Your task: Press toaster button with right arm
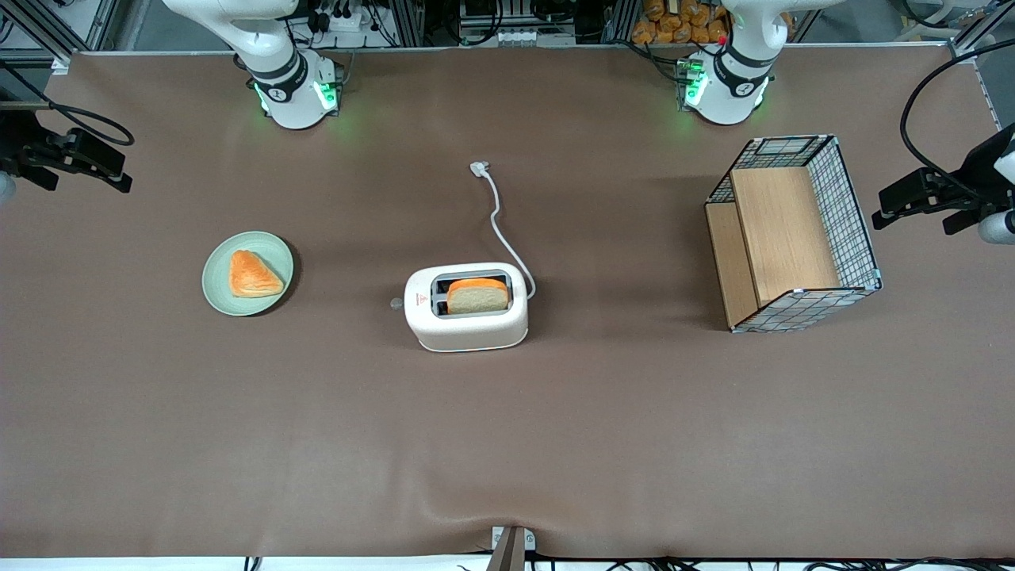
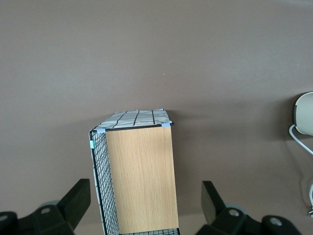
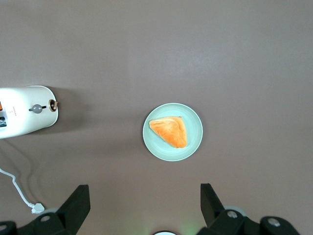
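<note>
The gripper hung open above the plate, with the toaster and its button at nine o'clock.

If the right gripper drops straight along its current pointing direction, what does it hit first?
Probably bare table. The gripper points down with fingers open over the brown mat near the plate, which lies just ahead of the gap. The toaster and its button sit well aside, though depth is unclear.
</note>
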{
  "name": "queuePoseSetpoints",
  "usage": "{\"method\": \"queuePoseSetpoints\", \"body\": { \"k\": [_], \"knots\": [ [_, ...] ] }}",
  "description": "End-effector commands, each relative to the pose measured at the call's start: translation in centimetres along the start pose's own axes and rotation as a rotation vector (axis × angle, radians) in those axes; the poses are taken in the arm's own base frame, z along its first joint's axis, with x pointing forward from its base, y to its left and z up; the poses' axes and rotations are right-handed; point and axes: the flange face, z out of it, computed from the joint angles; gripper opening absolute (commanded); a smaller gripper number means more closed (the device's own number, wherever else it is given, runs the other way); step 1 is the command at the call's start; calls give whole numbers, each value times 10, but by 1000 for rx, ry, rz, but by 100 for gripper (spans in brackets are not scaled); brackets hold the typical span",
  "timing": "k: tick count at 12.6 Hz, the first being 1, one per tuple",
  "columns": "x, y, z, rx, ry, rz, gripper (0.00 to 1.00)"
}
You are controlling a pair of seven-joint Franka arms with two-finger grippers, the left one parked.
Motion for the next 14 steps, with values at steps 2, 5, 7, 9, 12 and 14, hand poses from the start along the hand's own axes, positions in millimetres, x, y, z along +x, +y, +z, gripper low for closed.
{"method": "queuePoseSetpoints", "body": {
  "k": [2,5,7,9,12,14],
  "knots": [
    [9,2,3,8,-2,-6,100],
    [31,2,24,3,2,-6,100],
    [36,4,31,8,-2,-10,100],
    [38,-3,42,13,-34,-18,100],
    [41,-23,70,20,-96,-51,100],
    [48,-34,99,100,-154,-56,100]
  ]
}}
